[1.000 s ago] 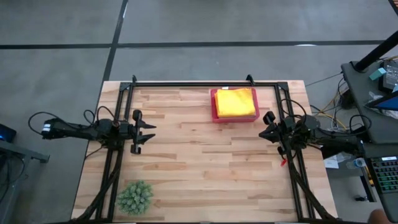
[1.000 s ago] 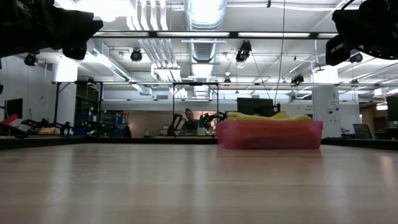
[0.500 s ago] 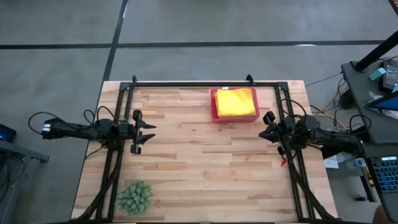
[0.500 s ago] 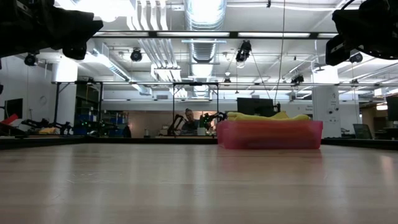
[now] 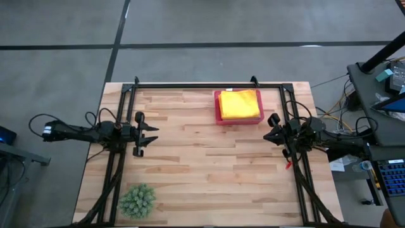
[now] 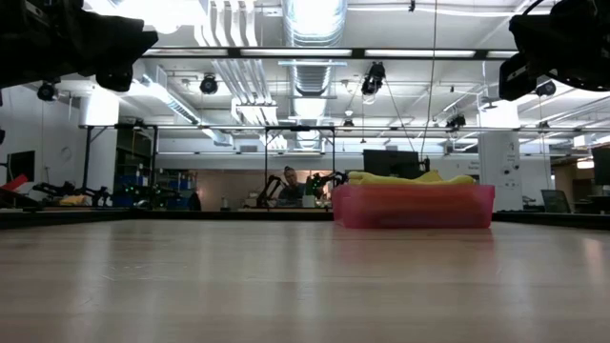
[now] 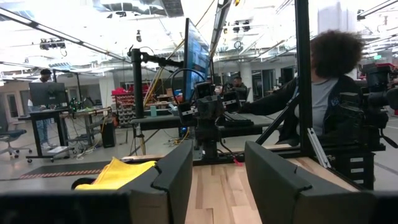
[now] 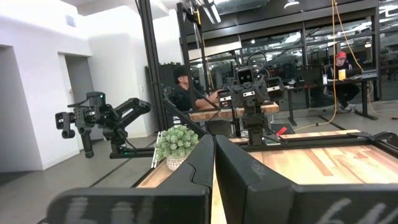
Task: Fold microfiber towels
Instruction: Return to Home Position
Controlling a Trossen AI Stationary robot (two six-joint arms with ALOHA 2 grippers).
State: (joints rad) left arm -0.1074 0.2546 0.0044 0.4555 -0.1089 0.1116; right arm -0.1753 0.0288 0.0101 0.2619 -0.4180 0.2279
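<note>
A yellow-orange microfiber towel (image 5: 240, 104) lies folded on top in the pink tray (image 5: 218, 107) at the table's far right; the low view shows the yellow towel (image 6: 410, 178) over the tray's rim (image 6: 413, 205). It shows again in the left wrist view as a yellow towel (image 7: 118, 174). My left gripper (image 5: 150, 135) waits raised at the table's left side, open, nothing between its fingers (image 7: 180, 171). My right gripper (image 5: 272, 130) waits raised at the right side, shut, fingers (image 8: 205, 155) together on nothing.
A spiky green plant ball (image 5: 137, 200) sits at the near left corner. A black metal frame (image 5: 196, 85) runs along the table's far edge and both sides. People sit at desks beyond the table. The bare wood (image 5: 209, 164) between the arms is free room.
</note>
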